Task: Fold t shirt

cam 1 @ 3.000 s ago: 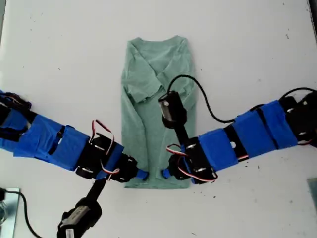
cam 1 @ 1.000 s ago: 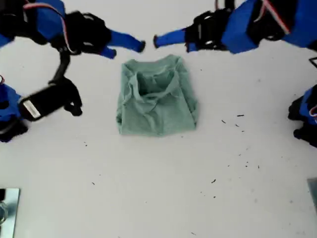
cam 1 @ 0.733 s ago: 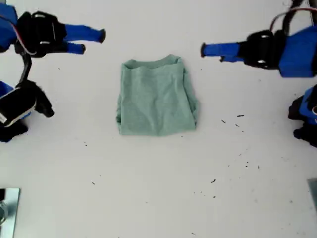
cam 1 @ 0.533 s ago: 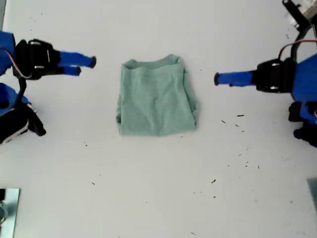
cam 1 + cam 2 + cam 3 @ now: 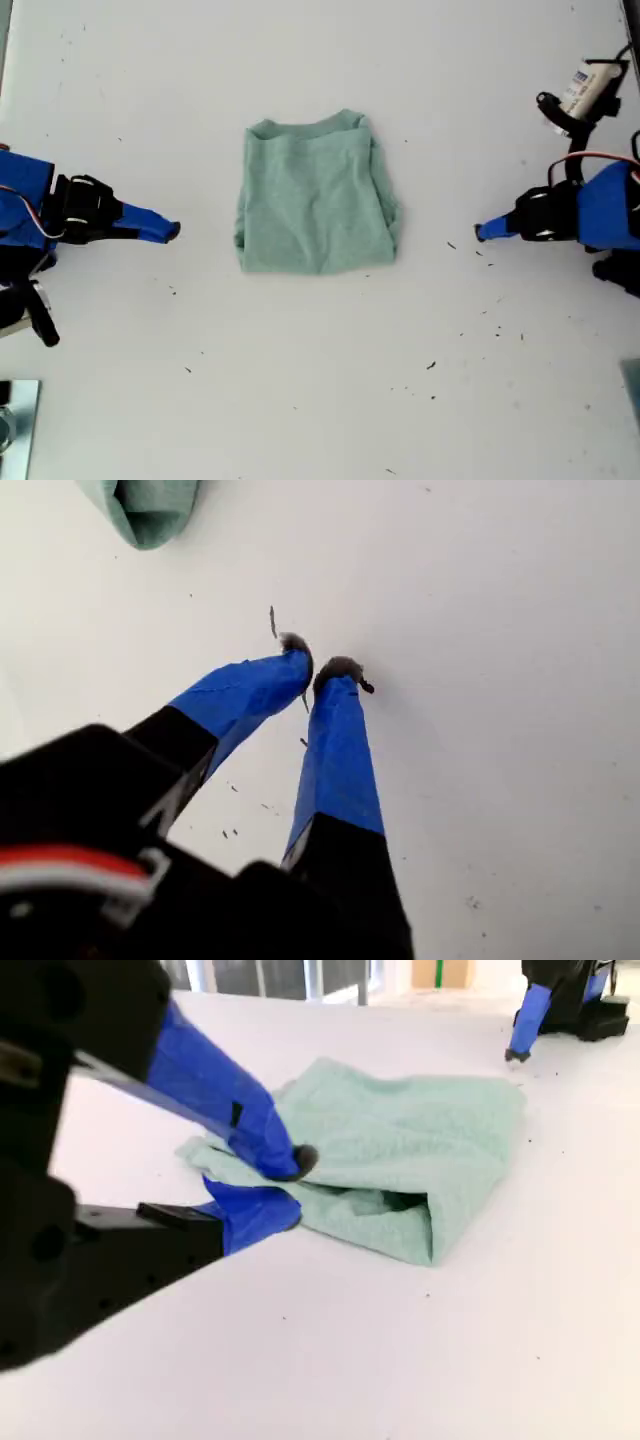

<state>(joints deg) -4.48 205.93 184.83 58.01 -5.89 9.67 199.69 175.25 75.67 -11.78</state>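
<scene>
Both arms have swung out and away from the t shirt [image 5: 315, 195] since three seconds ago, when their jaws were at the near hem of a long, narrow fold. The garment now lies as a compact, roughly square packet, with its ribbed neckline along the far edge.

It rests flat on the white table [image 5: 320, 400], a little far of centre, and nothing touches it. My first gripper [image 5: 480, 232] sits low at the exterior view's right, well apart from the shirt. Its taped jaws are drawn almost together over bare table and grasp nothing. My second gripper [image 5: 172, 231] is at the exterior view's left, nearer the shirt but clear of it. Its jaws are slightly parted and empty, pointing at the packet's side edge.

I judge the folding to be essentially done and this step to be the retreat to rest. The fold at the exterior view's right bulges a little and the layers show loosely at one corner in the second wrist view. If anything remains, it calls for a light press or a tuck along that edge. Otherwise the arms only need to finish parking.

Small dark specks [image 5: 485, 233] dot the table near my first gripper and toward the near side. A grey object [image 5: 15, 420], cropped too far to name, sits at the exterior view's near-left corner. Neither stands in the way of the shirt.
</scene>
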